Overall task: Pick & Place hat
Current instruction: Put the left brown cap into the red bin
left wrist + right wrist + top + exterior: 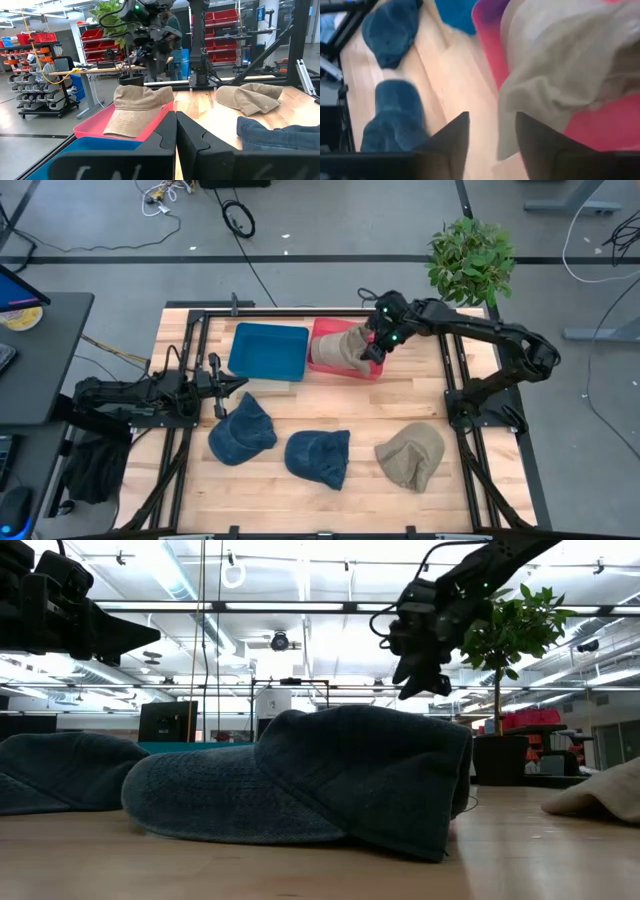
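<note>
Blue cap [310, 780], perhaps hiding trays [268, 351]

Tan hat [338, 348], pink tray [322, 330]

Bright overhead strip lighting, soft shadows, blurred right wrist view.

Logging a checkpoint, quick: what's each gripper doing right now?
Left gripper: shut, holding nothing.
Right gripper: open above the tan fabric cap in the pink tray.
</note>
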You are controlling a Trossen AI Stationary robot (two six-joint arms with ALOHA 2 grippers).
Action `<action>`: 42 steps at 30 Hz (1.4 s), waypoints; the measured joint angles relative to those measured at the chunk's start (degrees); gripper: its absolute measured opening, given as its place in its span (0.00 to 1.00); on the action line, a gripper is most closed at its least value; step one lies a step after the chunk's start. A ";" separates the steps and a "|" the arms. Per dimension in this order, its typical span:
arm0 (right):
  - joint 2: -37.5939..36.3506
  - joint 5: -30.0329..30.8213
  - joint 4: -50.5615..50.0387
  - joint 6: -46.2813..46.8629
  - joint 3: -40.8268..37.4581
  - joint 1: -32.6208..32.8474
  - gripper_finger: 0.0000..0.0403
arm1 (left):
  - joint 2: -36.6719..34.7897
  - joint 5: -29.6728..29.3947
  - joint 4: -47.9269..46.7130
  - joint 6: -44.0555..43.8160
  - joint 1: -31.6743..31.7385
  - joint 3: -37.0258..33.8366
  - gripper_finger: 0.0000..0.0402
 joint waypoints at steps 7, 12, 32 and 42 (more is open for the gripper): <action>0.07 4.45 -1.61 -0.94 0.00 3.94 0.04 | 0.02 0.00 0.00 0.00 0.00 0.01 0.01; 1.60 7.38 -2.10 -1.33 -0.07 4.18 0.03 | 0.00 -0.01 0.00 0.00 0.00 0.02 0.01; 9.72 16.12 -1.62 -8.92 -0.09 4.32 0.00 | 0.02 0.01 0.00 -0.01 0.00 0.00 0.01; 16.14 13.08 -2.74 -9.77 -0.09 4.69 0.00 | 0.00 0.01 0.00 0.00 0.00 0.02 0.01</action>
